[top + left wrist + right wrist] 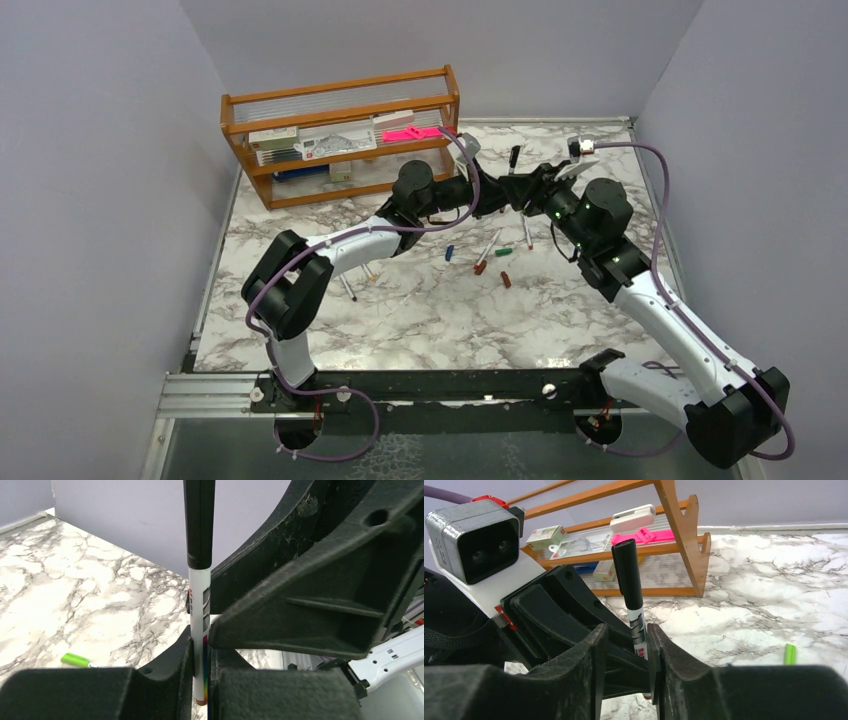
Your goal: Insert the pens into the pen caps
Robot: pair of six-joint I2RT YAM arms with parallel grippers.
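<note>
My left gripper [201, 655] is shut on a white-barrelled pen [199, 605] that stands upright with a long black cap [199, 520] on its top end. My right gripper [626, 650] is open, its jaws standing either side of the left fingers and the same pen [639, 630], which lies against one of my right fingers [655, 652]. Both grippers meet above the far middle of the table, left [503, 195] and right [527, 190]. Loose pens [488, 244] [525, 232] and small caps, green [503, 252], blue [449, 252] and red [505, 280], lie just in front.
A wooden rack [340, 140] with boxes and a pink item stands at the back left. Two more pens [347, 288] lie under the left arm. The held pen's black cap sticks up above the fingers. A green cap [75, 659] shows on the marble.
</note>
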